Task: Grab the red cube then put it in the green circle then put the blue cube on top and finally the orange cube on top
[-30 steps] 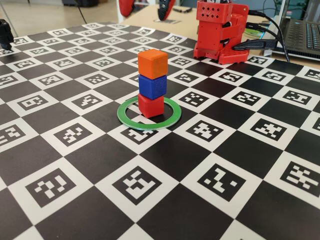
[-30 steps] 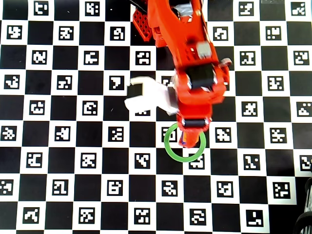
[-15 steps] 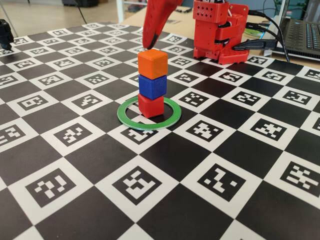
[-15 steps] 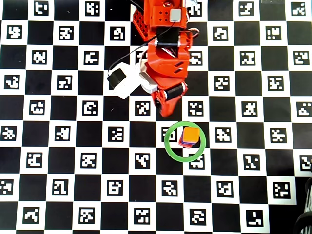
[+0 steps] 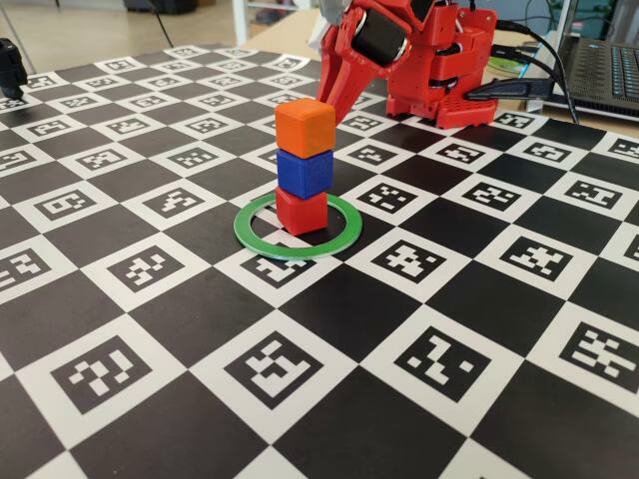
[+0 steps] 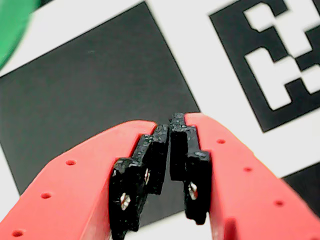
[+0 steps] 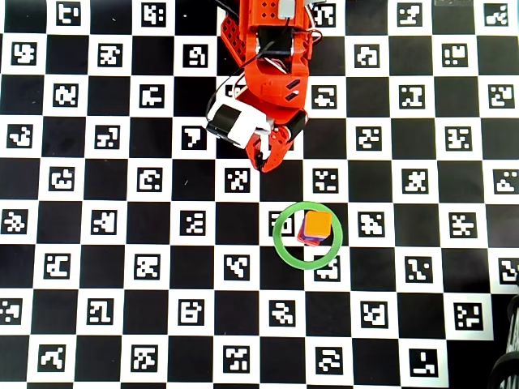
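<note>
Three cubes stand stacked inside the green circle: the red cube at the bottom, the blue cube on it, the orange cube on top. From overhead only the orange cube shows clearly, within the green circle. My red gripper hangs behind the stack, apart from it, pointing down at the board. In the wrist view the gripper is shut, its black pads nearly touching with nothing between them. A piece of the green circle shows at that view's top left.
The arm's red base stands at the back of the checkered marker board. A laptop and cables lie behind it at the right. A black object sits at the far left edge.
The arm has pulled back from above the stack toward its base and lowered its gripper. The stack of three cubes has stayed in place.
</note>
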